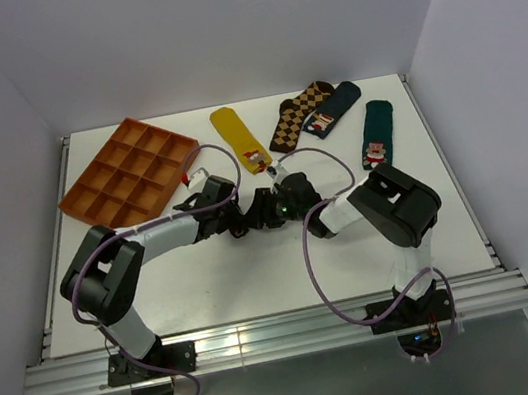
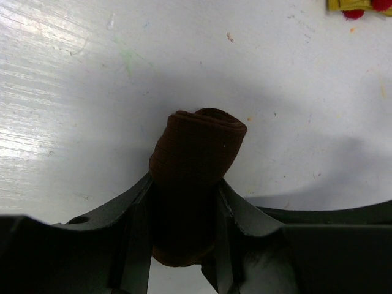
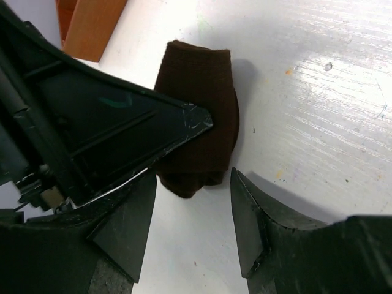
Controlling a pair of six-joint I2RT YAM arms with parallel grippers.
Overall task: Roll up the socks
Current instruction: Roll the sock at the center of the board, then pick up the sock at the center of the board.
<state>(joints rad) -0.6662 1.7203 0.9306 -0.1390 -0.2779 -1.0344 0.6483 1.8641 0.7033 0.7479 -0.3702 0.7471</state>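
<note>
White table (image 1: 256, 270), scuffed and stained. Orange compartment tray (image 1: 115, 168) sits far left, set at an angle. Along the far side lie a mustard yellow sock (image 1: 239, 138), a diamond-patterned sock (image 1: 297, 117) touching a navy sock (image 1: 333, 110), and a dark green sock (image 1: 376, 133) lying apart, rightmost.

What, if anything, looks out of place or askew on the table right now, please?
Nothing looks damaged or spilled. The dark brown sock is a neat roll pinched in the left gripper, with the right gripper open at its end. Only the orange tray stands out: it sits at an angle to the edges of the table.
</note>
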